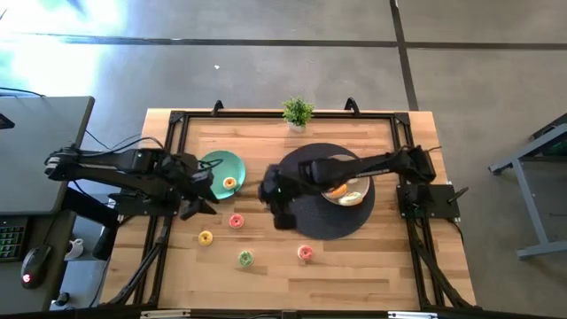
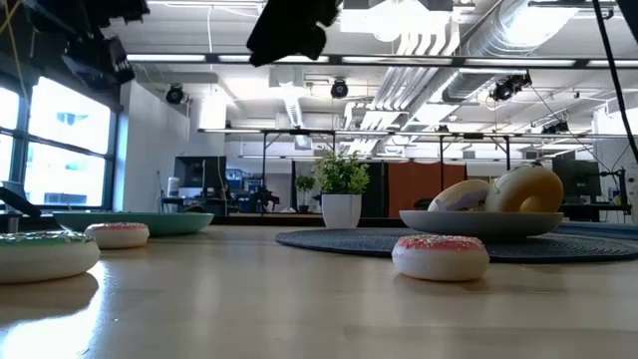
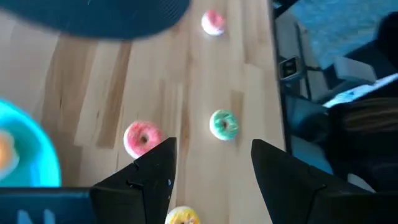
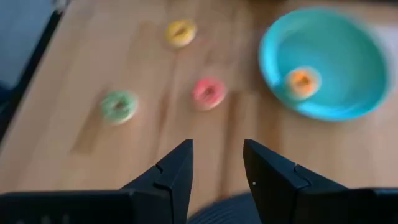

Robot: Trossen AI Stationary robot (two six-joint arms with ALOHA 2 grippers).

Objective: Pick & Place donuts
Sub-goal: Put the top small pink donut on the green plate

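Observation:
Four toy donuts lie flat on the wooden table: a pink one (image 1: 236, 221), a yellow one (image 1: 205, 237), a green one (image 1: 245, 258) and a second pink one (image 1: 305, 252). An orange donut (image 1: 229, 183) lies in the teal plate (image 1: 215, 163). The beige plate (image 1: 358, 189) on the dark round mat holds an orange donut (image 1: 337, 188) and a white one (image 1: 352, 198). My left gripper (image 1: 199, 199) is open beside the teal plate, above the pink donut (image 3: 142, 138) and the yellow donut (image 3: 182, 216). My right gripper (image 4: 217, 165) is open over the mat's left edge, raised above the table.
A small potted plant (image 1: 298, 113) stands at the table's far edge. The dark round mat (image 1: 312, 221) lies under the beige plate, right of centre. Black frame rails run along the table's edges. Bare wood lies along the near edge around the loose donuts.

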